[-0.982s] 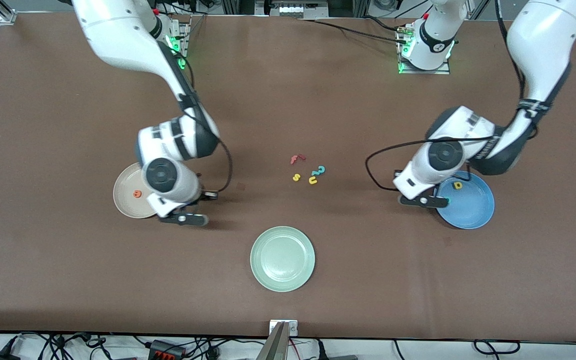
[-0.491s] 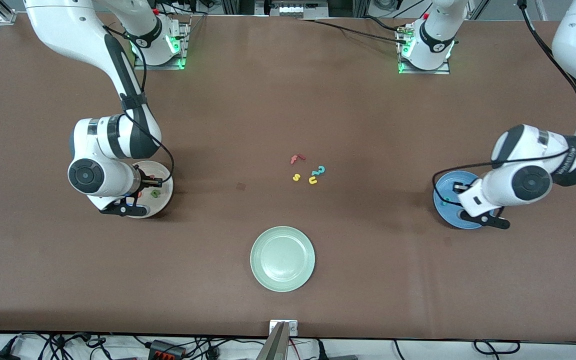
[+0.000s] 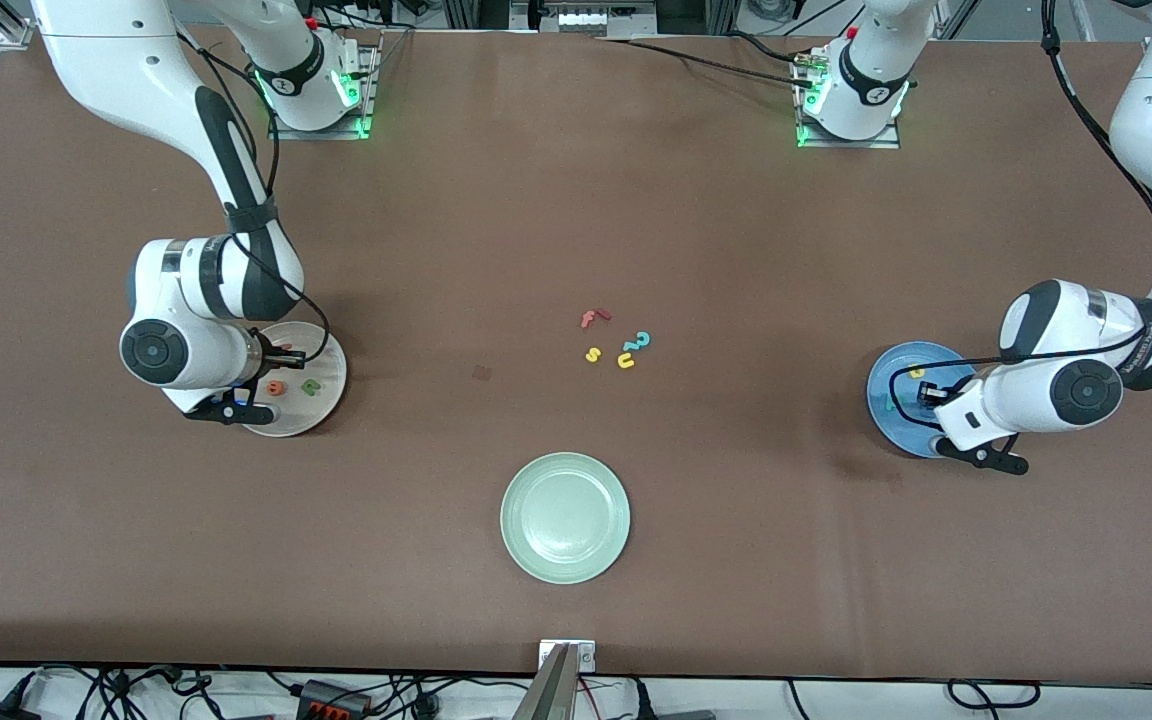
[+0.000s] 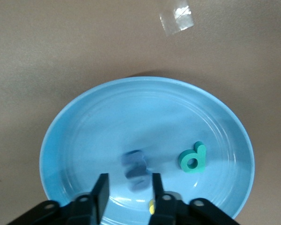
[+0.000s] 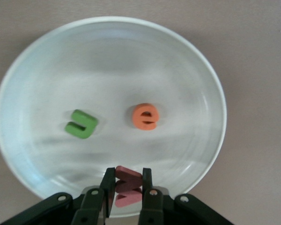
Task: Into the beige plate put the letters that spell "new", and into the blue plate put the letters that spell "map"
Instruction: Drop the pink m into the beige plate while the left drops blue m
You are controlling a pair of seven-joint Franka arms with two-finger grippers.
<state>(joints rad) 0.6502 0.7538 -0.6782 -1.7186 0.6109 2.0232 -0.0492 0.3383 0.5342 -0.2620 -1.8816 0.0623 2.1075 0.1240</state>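
Note:
My right gripper (image 3: 283, 354) hangs low over the beige plate (image 3: 333, 372), shut on the pinkish-red w (image 5: 128, 186). The green n (image 5: 81, 123) and the orange e (image 5: 144, 116) lie in that plate (image 5: 107, 61). Over the blue plate (image 3: 894, 366) my left gripper (image 4: 128, 190) is open. The blue m (image 4: 135, 168) shows as a blur just past the fingertips, free of them, over the plate's floor (image 4: 131, 112). The teal p (image 4: 193, 158) lies in the blue plate. The yellow a (image 4: 151, 206) lies there too, half hidden by one finger.
A pale green plate (image 3: 565, 517) sits nearer the front camera at mid-table. A red f (image 3: 593, 318), yellow s (image 3: 592, 354), yellow u (image 3: 625, 360) and teal squiggle (image 3: 639, 342) lie clustered at the table's middle. A scrap of clear tape (image 4: 176, 18) lies beside the blue plate.
Both arms swung outward to hang over their plates. The left gripper opened and the blue m left its fingers. The right gripper stays shut on the w.

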